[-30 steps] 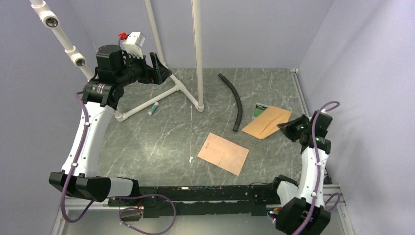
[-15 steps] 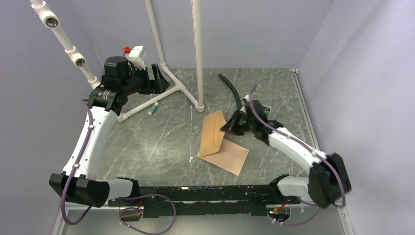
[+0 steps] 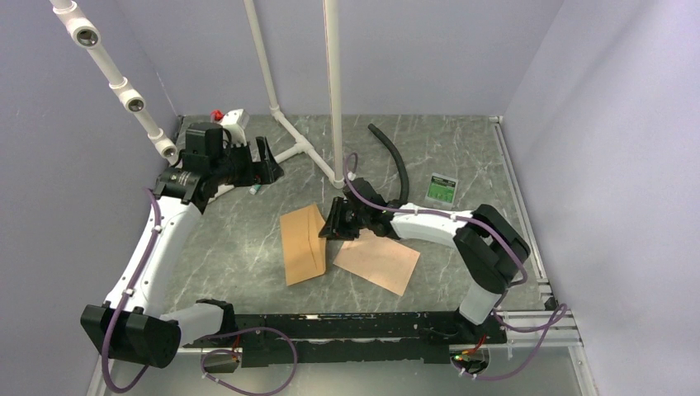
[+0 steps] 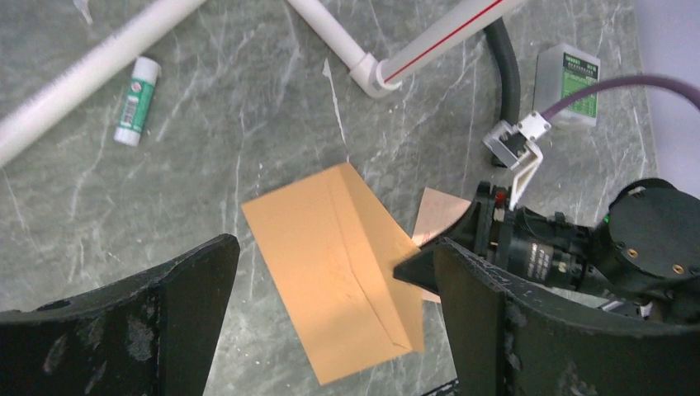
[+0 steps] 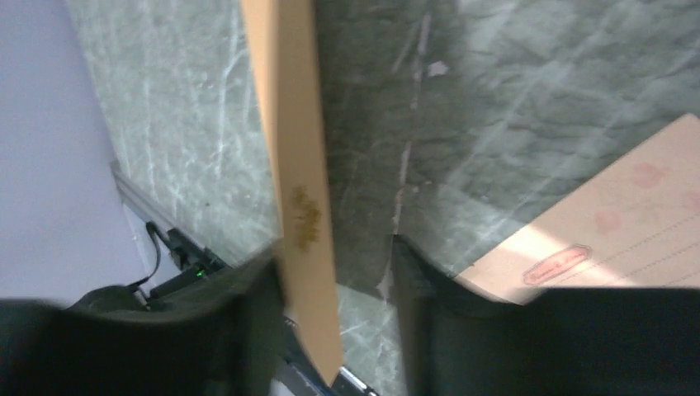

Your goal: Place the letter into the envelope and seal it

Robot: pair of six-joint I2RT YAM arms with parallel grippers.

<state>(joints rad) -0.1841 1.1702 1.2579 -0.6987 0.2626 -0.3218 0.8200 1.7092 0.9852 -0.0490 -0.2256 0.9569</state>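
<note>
The orange-brown envelope (image 3: 301,243) lies mid-table, its flap lifted along the right edge. It also shows in the left wrist view (image 4: 330,264). The peach-pink letter (image 3: 378,260) lies flat just right of it, and shows in the right wrist view (image 5: 611,214). My right gripper (image 3: 337,221) is at the envelope's right edge, jaws open. The raised flap (image 5: 297,165) stands edge-on between them, against the left finger, with a gap to the other finger. My left gripper (image 3: 266,165) is open and empty, up at the back left, looking down on the envelope.
A glue stick (image 4: 136,99) lies near the white pipe frame (image 3: 333,91). A black hose (image 3: 396,157) and a small green-labelled box (image 3: 442,188) lie at the back right. A red and white object (image 3: 227,118) sits in the back left corner.
</note>
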